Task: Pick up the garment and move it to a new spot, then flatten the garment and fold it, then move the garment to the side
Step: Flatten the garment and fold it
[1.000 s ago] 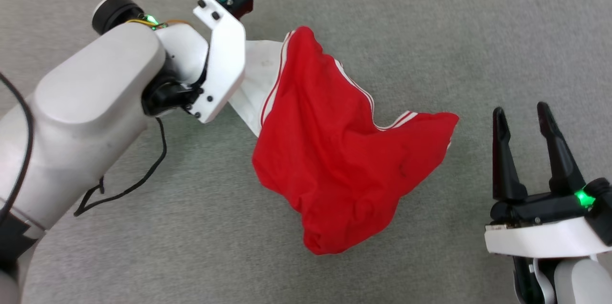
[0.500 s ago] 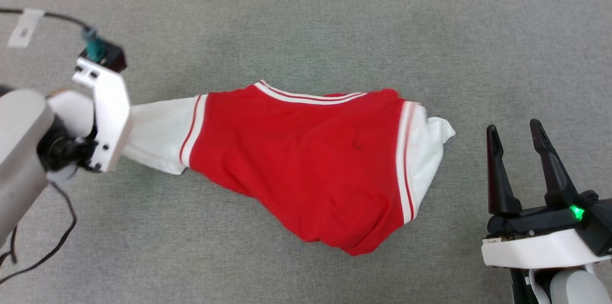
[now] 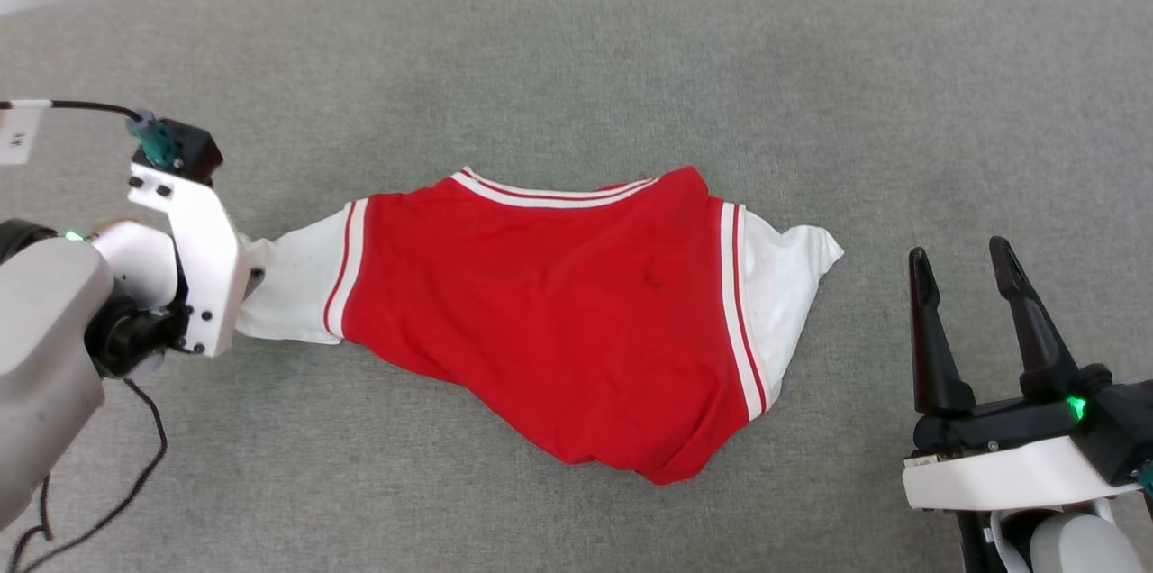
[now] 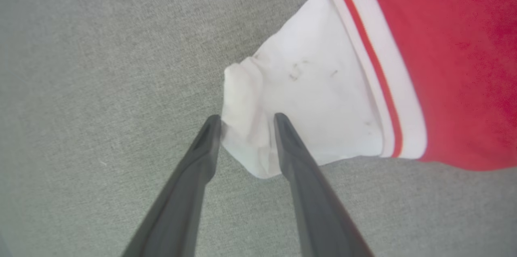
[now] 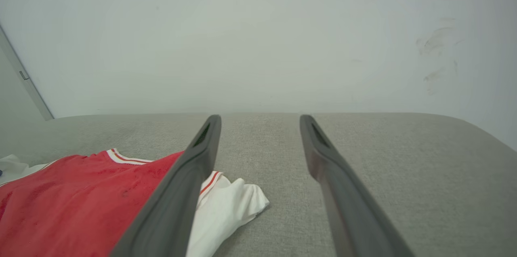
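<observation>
Left pincer (image 4: 246, 116): jaws parted, straddling tip of white sleeve (image 4: 315, 99); cloth lies slack between them, not pinched. Left arm (image 3: 54, 348) reaches in from left side, wrist angled down toward grey worktop (image 3: 576, 59). Shirt (image 3: 558, 321) lies mid-worktop, red body rumpled, white sleeves out to either side. Right pincer (image 3: 957, 247) open, empty, near right-hand sleeve but apart from it, held level, fingers pointing toward wall (image 5: 258, 26).
</observation>
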